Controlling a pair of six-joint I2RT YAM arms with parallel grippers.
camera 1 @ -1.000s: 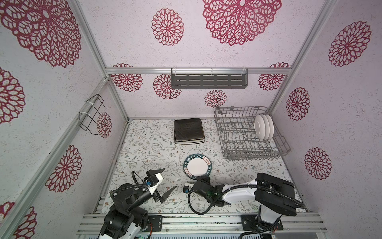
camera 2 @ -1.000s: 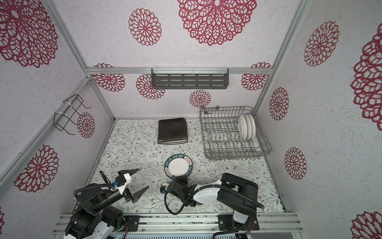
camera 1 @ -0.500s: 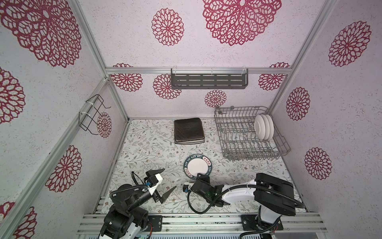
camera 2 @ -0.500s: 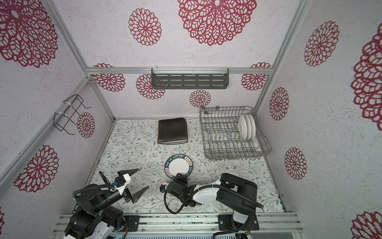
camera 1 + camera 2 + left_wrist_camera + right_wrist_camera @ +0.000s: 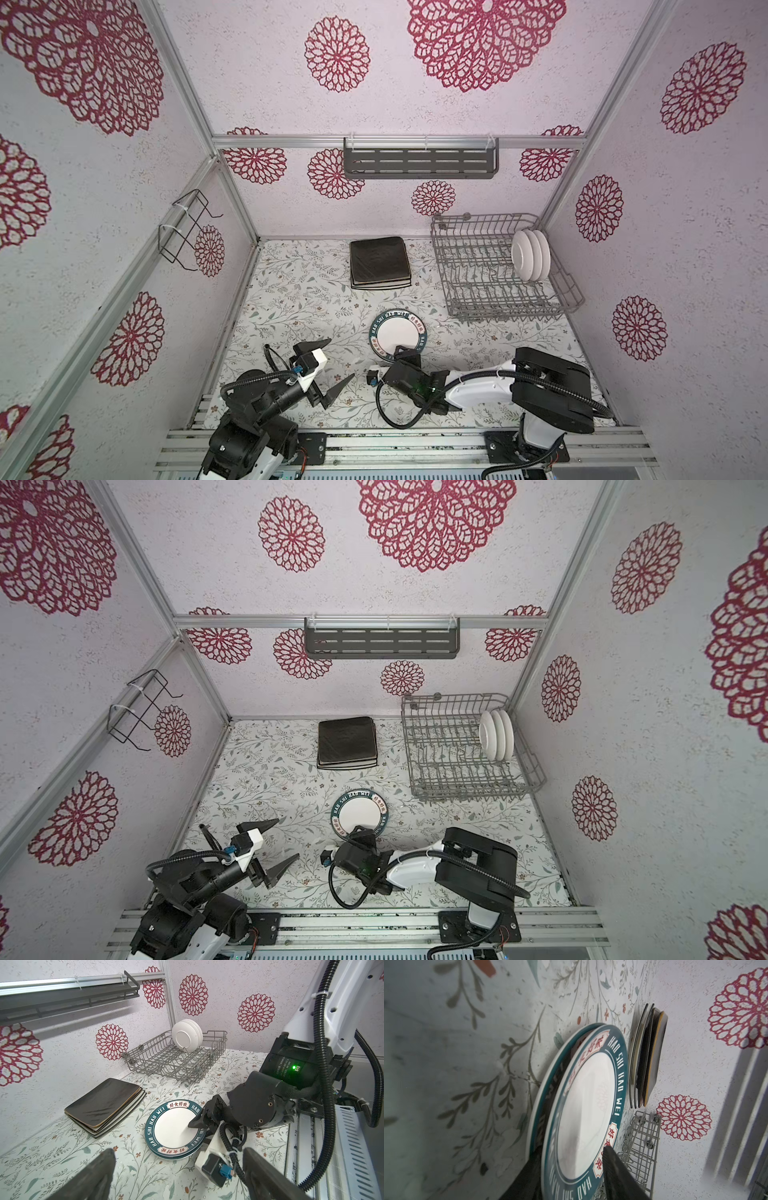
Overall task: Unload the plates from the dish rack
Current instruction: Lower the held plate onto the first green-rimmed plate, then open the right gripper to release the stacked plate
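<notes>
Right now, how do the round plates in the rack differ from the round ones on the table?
The rack plates stand on edge between the dish rack's tines; the table plates lie flat, stacked. Three rack plates show plain white backs; two table plates show teal lettered rims, face up. The right gripper has its fingers at the table plates' rim; nothing touches the rack plates. Both sets are round.

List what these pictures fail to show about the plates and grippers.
The right gripper: its body covers the fingertips in both top views and the right wrist view is blurred, so grip or gap on the top round plate is unclear.
The lower round plate: only its rim shows under the top one.
The white plates in the dish rack: faces turned from every camera.
The square plate stack: lower plates' faces covered.
</notes>
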